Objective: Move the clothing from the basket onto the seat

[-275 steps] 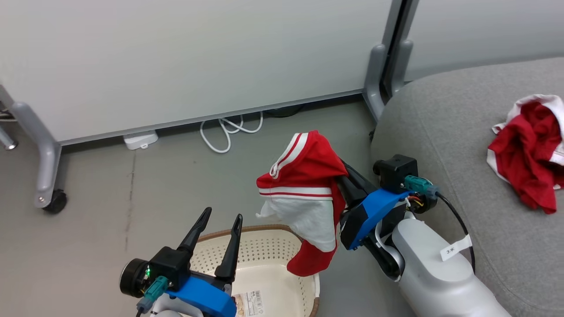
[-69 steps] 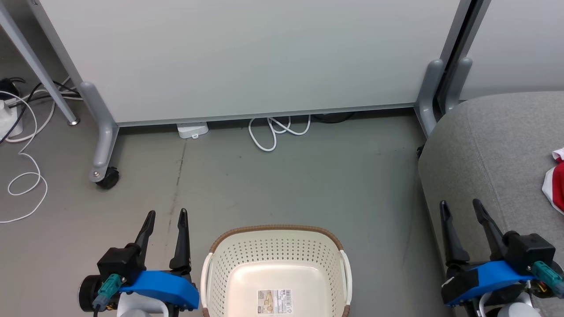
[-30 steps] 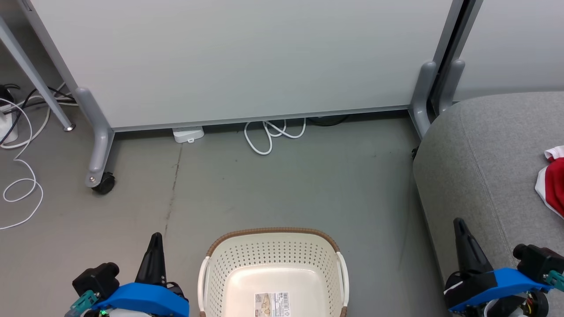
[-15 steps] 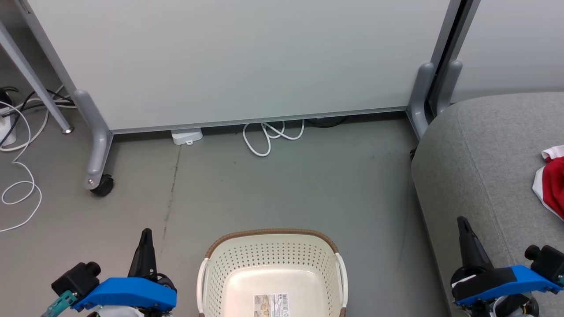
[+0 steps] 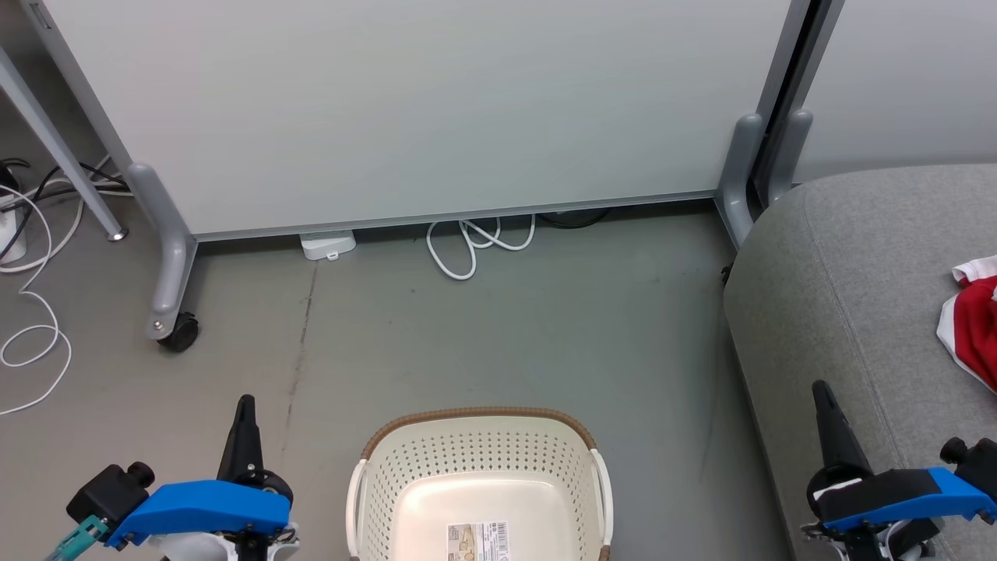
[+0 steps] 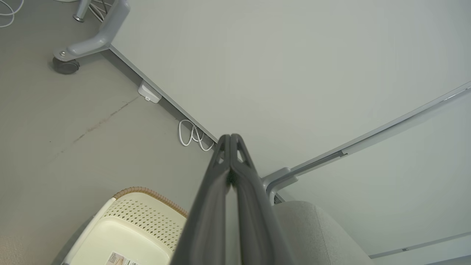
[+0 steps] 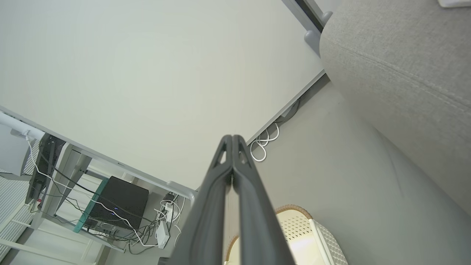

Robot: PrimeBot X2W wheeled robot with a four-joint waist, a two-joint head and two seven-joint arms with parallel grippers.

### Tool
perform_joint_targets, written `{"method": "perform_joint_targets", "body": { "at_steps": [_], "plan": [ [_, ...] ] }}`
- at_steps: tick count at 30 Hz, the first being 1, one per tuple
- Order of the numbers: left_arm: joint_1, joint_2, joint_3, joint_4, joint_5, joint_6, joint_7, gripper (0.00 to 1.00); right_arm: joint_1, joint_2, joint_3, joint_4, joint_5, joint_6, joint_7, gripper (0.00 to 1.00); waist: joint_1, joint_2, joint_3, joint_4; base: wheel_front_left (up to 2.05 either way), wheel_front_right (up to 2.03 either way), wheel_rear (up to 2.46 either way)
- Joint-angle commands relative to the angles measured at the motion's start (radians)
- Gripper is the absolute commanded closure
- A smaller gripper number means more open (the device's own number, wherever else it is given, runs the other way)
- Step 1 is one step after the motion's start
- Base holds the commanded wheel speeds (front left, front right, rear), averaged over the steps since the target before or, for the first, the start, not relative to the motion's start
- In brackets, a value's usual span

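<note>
Two end effectors, both clenched on nothing. The left end effector (image 5: 245, 417) sits low, just outside the basket's (image 5: 479, 411) left handle. The right end effector (image 5: 827, 413) lines up with the seat's (image 5: 841, 273) edge nearest the basket.

My read: a rest pose, with the arms flanking the basket and clear of it so the head camera gets an unblocked look inside. The basket stands on the floor (image 5: 498, 327) near the seat's left end, so the carry is short, probably on purpose. What shows of its inside holds only a label (image 5: 477, 538); its near end is cut off.

The clothing (image 5: 974, 327), red with white trim, lies on the seat toward its right side, partly out of frame. Task looks done or close to it.

View deltas:
- Head view: gives the layout and the clothing.
- Left wrist view: fingers pressed together tip to tip, with the basket rim and a seat corner behind them.
- Right wrist view: same for its own fingers. It adds a black box (image 7: 117, 206) with tangled cables beyond the partition panel (image 7: 147, 73). A white scrap in its top right corner may be clothing, can't tell.
</note>
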Motion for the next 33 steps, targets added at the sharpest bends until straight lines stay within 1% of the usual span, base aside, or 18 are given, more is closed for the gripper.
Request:
{"method": "perform_joint_targets", "body": {
  "at_steps": [1, 16, 33],
  "plan": [
    [-0.023, 0.002, 0.005, -0.017, -0.021, 0.004, 0.005, 1.0, -0.026, -0.003, -0.003, -0.015, 0.025, 0.0, 0.003, 1.0, -0.0001, 0.0, 0.0, 0.0, 0.0, 0.0, 0.0],
    [-0.026, 0.001, 0.031, -0.048, -0.185, 0.007, 0.05, 1.0, -0.033, -0.003, -0.008, -0.018, 0.2, 0.0, 0.038, 1.0, -0.0001, 0.0, -0.006, -0.005, 0.0, 0.0, 0.0],
    [-0.03, 0.0, 0.055, -0.077, -0.343, 0.011, 0.094, 1.0, -0.038, -0.003, -0.014, -0.021, 0.37, 0.0, 0.073, 1.0, -0.0001, 0.0, -0.012, -0.011, 0.0, 0.0, 0.0]
  ]
}}
